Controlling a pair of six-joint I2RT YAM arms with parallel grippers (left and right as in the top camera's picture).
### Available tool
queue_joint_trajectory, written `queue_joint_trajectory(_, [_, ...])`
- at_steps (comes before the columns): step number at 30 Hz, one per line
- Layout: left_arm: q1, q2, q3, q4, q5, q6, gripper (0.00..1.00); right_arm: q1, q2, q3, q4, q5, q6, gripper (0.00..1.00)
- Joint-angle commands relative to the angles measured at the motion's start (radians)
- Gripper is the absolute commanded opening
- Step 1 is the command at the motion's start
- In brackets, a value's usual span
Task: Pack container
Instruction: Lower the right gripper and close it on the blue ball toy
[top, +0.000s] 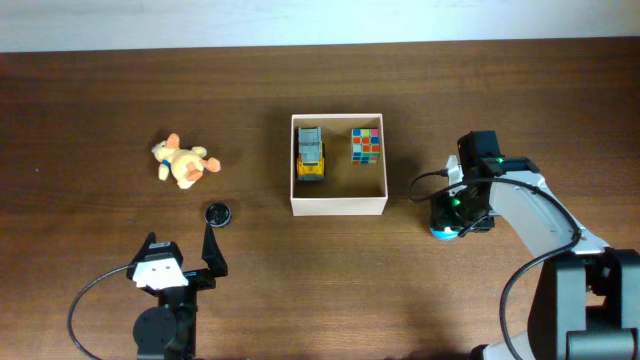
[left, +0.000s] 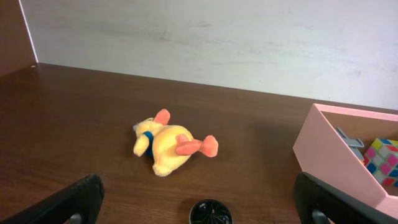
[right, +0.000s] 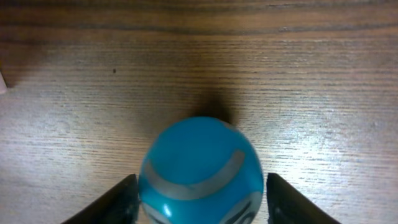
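The container (top: 338, 206), a white box with a tan floor, stands mid-table and holds a yellow toy truck (top: 311, 153) and a colour cube (top: 367, 145). Its wall (left: 329, 152) also shows at the right of the left wrist view. To its right a blue ball (top: 443, 233) with grey stripes (right: 199, 165) rests on the table. My right gripper (right: 200, 199) is closing on it, one finger on each side. A yellow plush duck (top: 182, 161) (left: 168, 147) lies at the left. My left gripper (top: 182, 250) (left: 199, 190) stands wide open in front of a small black round object (top: 218, 213) (left: 211, 213).
A pale wall runs along the table's far edge. Bare wood lies between the duck and the container and in front of the box. The bases of both arms sit at the near edge.
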Motion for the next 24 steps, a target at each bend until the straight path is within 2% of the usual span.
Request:
queue_joint_trajectory(1, [0.003,-0.008,-0.005,0.002,-0.014,0.016,0.99,-0.006,0.011,-0.01,0.003,-0.005,0.005,0.52])
queue_joint_trajectory(9, [0.003,-0.008,-0.005,0.002,-0.014,0.016,0.99,-0.006,0.011,-0.01,0.003,-0.005,0.005,0.38])
queue_joint_trajectory(18, [0.003,-0.008,-0.005,0.002,-0.014,0.016,0.99,-0.006,0.01,0.015,-0.017,-0.01,0.009,0.38])
queue_joint_trajectory(24, [0.003,-0.008,-0.005,0.002,-0.014,0.016,0.99,-0.005,0.01,0.162,-0.105,-0.009,0.008,0.38])
